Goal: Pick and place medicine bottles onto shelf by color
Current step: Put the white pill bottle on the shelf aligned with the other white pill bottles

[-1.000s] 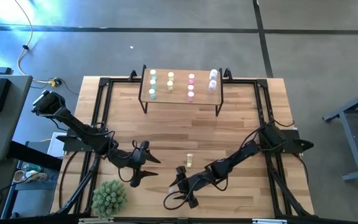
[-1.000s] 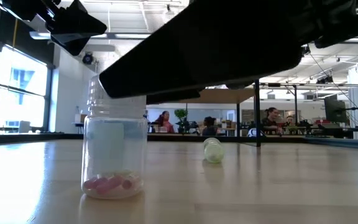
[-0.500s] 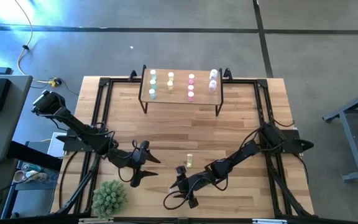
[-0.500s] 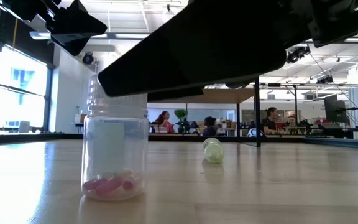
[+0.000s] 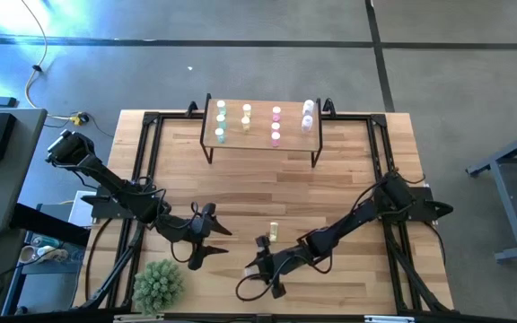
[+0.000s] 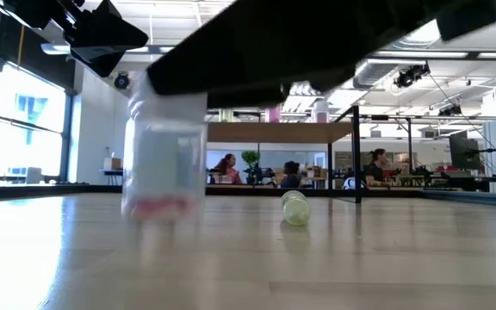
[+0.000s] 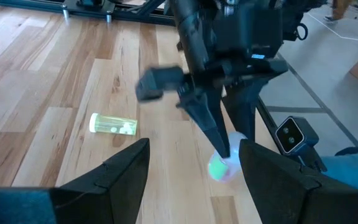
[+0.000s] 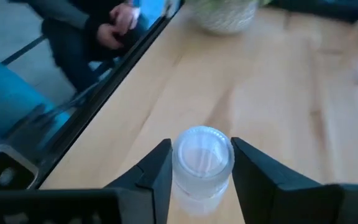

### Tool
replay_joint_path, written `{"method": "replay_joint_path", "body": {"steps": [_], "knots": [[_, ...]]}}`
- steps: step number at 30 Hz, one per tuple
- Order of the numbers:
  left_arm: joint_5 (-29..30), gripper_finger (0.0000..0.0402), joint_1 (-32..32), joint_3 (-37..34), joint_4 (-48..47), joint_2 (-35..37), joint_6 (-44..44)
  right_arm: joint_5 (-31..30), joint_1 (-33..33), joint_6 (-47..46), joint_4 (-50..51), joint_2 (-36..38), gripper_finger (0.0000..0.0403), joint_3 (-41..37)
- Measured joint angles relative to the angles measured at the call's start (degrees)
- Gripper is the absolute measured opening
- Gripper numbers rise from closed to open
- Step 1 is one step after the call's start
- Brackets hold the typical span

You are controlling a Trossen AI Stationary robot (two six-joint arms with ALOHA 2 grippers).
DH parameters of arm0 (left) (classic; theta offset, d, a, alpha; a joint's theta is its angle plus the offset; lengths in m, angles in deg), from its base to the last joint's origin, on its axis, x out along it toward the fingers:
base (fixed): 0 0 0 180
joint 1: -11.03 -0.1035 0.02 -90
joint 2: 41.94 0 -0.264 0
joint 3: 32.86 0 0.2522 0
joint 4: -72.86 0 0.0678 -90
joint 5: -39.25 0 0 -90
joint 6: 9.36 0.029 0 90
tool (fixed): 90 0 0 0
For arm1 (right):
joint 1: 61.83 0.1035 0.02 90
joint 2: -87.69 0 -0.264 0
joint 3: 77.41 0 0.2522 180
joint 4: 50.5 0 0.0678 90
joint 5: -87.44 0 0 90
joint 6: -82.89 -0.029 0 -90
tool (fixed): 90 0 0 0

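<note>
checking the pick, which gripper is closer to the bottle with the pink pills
Right. The right gripper has its fingers either side of the pink-pill bottle, which looks lifted off the table in the low view. The left gripper hangs open a little way off to the side.

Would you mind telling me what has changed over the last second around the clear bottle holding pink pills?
The right gripper has closed on the clear pink-pill bottle and lifted it off the wooden table. Unchanged: the lying pale green bottle, the open left gripper, and the bottles on the small wooden shelf.
</note>
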Motion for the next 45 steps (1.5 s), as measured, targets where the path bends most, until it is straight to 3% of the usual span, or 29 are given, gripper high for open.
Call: {"method": "replay_joint_path", "body": {"steps": [15,21,31,45], "knots": [[0.2,0.0239,-0.1,0.0,0.2,0.0,3.8,-27.5,-0.5,7.7,16.7,16.7,0.0128,0.0],[0.2,0.0239,-0.1,0.0,0.4,0.0,4.6,-34.7,-1.7,8.4,23.7,23.2,0.0128,0.0],[3.0,0.0239,-5.2,0.0,2.7,0.8,9.5,-42.1,-6.9,7.4,40.7,33.8,0.0128,0.0],[3.0,0.0239,-14.2,0.0,2.7,1.1,12.6,-41.5,-19.6,4.3,60.5,48.7,0.0128,-0.9]]}}
